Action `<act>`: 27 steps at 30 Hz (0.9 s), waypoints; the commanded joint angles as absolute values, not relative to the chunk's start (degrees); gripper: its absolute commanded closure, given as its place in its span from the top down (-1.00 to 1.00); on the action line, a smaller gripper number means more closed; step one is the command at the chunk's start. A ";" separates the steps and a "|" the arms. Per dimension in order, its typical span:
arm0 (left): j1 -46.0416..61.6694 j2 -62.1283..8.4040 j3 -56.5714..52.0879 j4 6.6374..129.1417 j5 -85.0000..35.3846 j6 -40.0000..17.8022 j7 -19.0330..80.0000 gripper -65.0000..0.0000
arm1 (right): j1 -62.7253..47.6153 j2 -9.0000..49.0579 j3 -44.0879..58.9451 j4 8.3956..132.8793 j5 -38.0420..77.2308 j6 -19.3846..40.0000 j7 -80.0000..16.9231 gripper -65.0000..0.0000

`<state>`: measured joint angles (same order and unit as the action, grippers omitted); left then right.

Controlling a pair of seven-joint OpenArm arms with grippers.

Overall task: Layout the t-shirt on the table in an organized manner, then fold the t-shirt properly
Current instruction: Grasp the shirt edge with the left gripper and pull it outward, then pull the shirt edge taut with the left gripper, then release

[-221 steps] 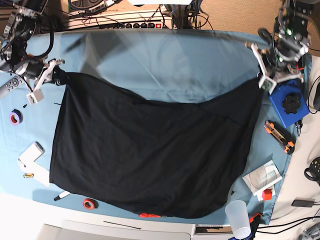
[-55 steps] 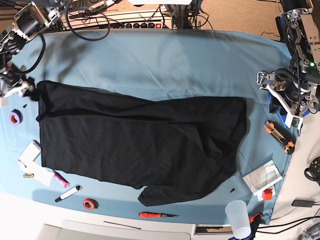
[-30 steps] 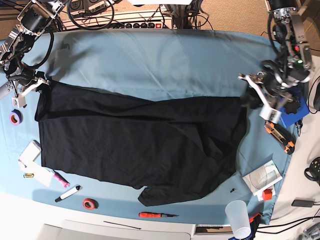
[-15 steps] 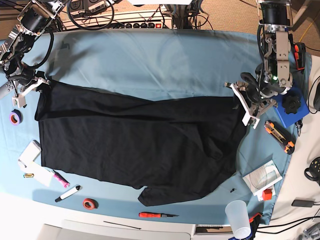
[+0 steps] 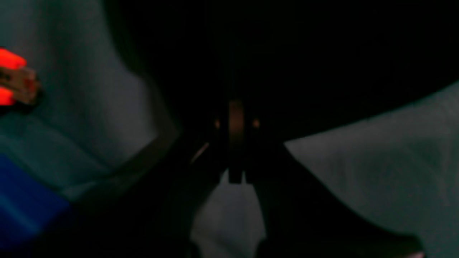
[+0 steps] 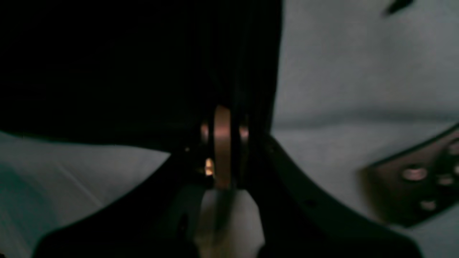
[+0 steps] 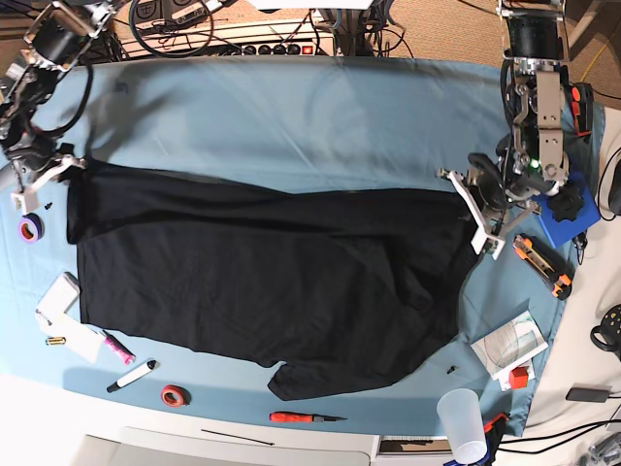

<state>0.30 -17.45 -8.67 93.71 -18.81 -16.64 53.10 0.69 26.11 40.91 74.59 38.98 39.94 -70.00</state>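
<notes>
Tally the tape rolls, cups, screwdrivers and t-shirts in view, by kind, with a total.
Tape rolls: 2
Cup: 1
Screwdriver: 1
T-shirt: 1
Total: 5

Both wrist views are dark and blurred: the t-shirt [image 5: 287, 53] reads only as a black mass, its print and label unseen. A red-orange object [image 5: 14, 82] is cut off at the left wrist view's edge, unidentifiable
</notes>
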 commanded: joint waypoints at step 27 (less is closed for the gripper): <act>-0.51 -25.93 -8.93 95.15 -27.09 -16.51 65.67 -1.00 | -4.47 30.37 45.28 75.53 55.48 40.00 -80.00 -1.00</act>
